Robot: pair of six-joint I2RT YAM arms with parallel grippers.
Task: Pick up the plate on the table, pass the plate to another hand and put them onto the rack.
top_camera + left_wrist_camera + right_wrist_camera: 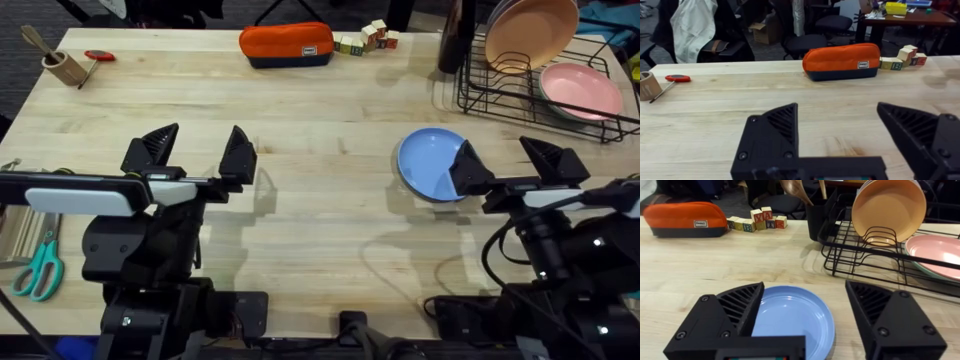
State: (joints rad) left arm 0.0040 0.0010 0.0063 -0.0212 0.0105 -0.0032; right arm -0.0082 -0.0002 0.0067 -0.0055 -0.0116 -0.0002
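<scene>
From overhead, the plate (pixel 430 163) lies flat on the table (pixel 330 230), short of the rack (pixel 520 95), with the right gripper (pixel 505 168) spread wide at its near edge, likely lined up for a rim grasp; one finger covers part of that rim. The left gripper (pixel 200 158) waits open, well apart. At the left wrist, fingers (pixel 772 132) gape over bare wood. At the right wrist, the plate's near rim is hidden behind the gripper body.

Glossy smooth plate (pixel 790 312), matt wood-grain table (pixel 320 120), black wire rack (pixel 870 255), cloth pouch (pixel 841 61)
</scene>
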